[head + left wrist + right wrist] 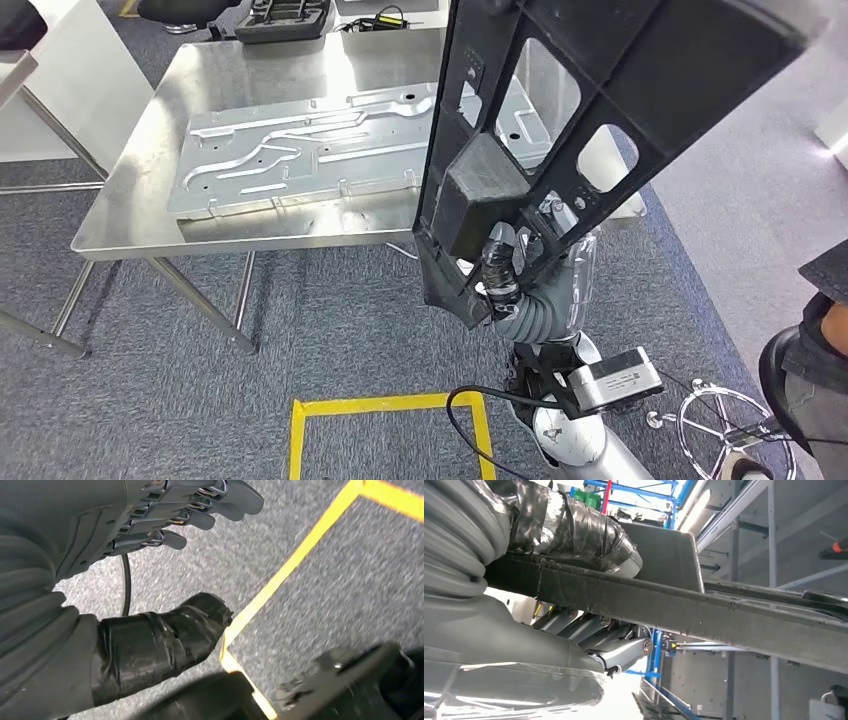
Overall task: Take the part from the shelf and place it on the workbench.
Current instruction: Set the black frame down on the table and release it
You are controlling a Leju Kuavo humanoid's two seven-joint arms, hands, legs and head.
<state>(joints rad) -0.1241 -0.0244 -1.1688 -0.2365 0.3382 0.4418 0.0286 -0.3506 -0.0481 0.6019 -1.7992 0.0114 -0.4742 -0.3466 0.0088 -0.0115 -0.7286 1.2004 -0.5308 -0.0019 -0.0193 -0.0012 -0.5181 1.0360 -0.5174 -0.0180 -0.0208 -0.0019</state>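
Close before my head camera, the black part (600, 110) fills the upper right of the frame, gripped by my right hand (505, 275) while my left hand (165, 525) hangs empty, fingers apart; next, I judge, comes lowering it onto the bench (140, 215).

Workshop, steel workbench (130, 225), blue racking (659, 502), floor tape (380, 406)
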